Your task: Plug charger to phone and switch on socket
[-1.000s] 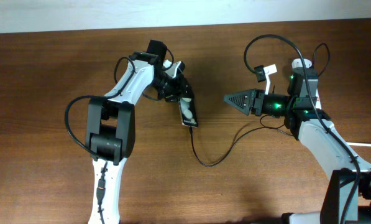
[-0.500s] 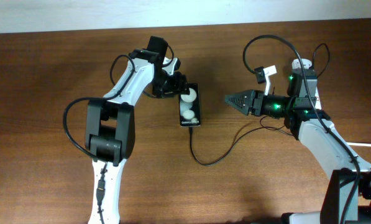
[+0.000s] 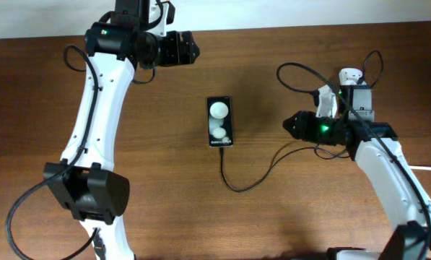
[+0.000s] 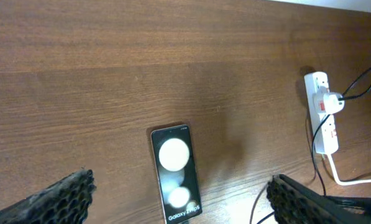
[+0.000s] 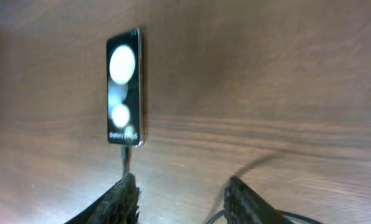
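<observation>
Left arm (image 3: pixel 92 108) is stretched long up the table's left side, white links nearly straight; it bends over at the far edge so the left gripper (image 3: pixel 190 48) points right. From its wrist cam we see its fingers (image 4: pixel 61 196) spread wide, dark pads with a honeycomb-looking texture, nothing between them. Right arm (image 3: pixel 388 166) comes up from the bottom right corner and elbows left; the right gripper (image 3: pixel 293 124) is aimed toward the phone but well apart from it. Its fingers (image 5: pixel 120 199) are parted too, gripping nothing; same knobbly black surface.

The phone (image 3: pixel 220 121) lies flat mid-table between the two grippers; it's a slim glossy black rectangle with two white circles and small white lettering at the cable end. The charger (image 3: pixel 237 186) is a thin black cable; its tip sits at the phone's bottom edge, then it loops down and swings up right under the right arm. The right wrist view is blurry, so we can't tell how far in the tip sits. The socket (image 4: pixel 322 112) is a long white plastic strip with red bits, off at the far right; a white plug adapter (image 4: pixel 330 102) is stuck in it and a thick white cord (image 4: pixel 340 177) curls off its end. Table (image 3: pixel 309 217) is dark brown wood with visible grain.
</observation>
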You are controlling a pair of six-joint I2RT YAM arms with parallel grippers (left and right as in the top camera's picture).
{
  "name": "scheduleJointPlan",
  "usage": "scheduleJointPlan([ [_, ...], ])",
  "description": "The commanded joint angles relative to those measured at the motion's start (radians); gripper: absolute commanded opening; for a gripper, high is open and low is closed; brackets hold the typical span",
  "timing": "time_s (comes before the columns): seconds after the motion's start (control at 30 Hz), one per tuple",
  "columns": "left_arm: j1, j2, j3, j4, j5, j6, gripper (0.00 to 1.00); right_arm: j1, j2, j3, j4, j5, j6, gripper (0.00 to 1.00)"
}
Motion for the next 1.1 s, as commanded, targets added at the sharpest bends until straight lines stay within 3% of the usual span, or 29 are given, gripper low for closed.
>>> scheduleJointPlan([
  [0.0,0.002,-0.002,0.001,-0.007,-0.007,0.011,0.99,-0.002,-0.057,0.063,-0.046,0.1,-0.029,0.36],
  [0.13,0.002,-0.002,0.001,-0.006,-0.043,0.011,0.99,-0.043,-0.061,0.124,-0.121,0.098,-0.027,0.04],
  [0.3,0.002,-0.002,0.001,-0.007,-0.044,0.012,0.99,-0.229,-0.056,0.327,-0.325,0.101,-0.055,0.04],
  [0.43,0.002,-0.002,0.001,-0.007,-0.044,0.011,0.99,-0.388,0.004,0.409,-0.335,0.102,-0.034,0.04],
  [0.6,0.002,-0.002,0.001,-0.007,-0.044,0.011,0.99,-0.591,0.221,0.417,-0.163,-0.026,0.104,0.04],
  [0.93,0.002,-0.002,0.001,-0.007,-0.044,0.011,0.99,-0.575,0.547,0.417,0.266,-0.034,0.206,0.04],
  [1.07,0.002,-0.002,0.001,-0.007,-0.044,0.011,0.99,-0.568,0.554,0.417,0.297,-0.019,0.208,0.04],
])
